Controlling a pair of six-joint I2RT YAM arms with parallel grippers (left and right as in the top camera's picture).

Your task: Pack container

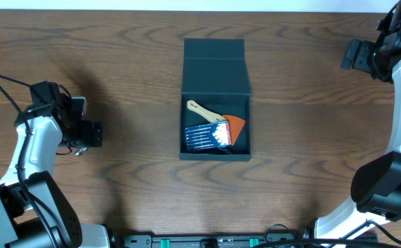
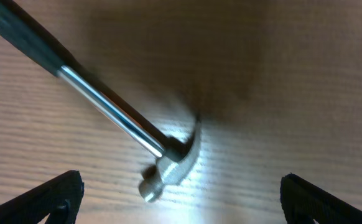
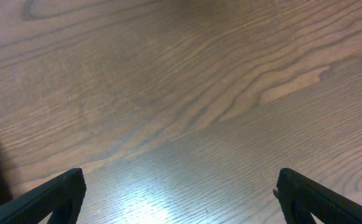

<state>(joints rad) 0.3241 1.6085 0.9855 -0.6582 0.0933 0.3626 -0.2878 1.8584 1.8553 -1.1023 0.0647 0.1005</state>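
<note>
Both wide open, left claw (image 2: 181, 202) and right claw (image 3: 181, 199), one hammer (image 2: 106, 112) under left claw, one open box (image 1: 214, 69) between them, holding one brush (image 1: 211, 114), one blue pack (image 1: 206, 136)

Soft light from above, glare patches on the table (image 3: 137, 205), blurred hammer (image 2: 168, 165) close-up

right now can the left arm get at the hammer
Probably yes: the left gripper hangs open just above the hammer, which lies alone on the bare table, nothing covering it or crowding its shaft.
</note>
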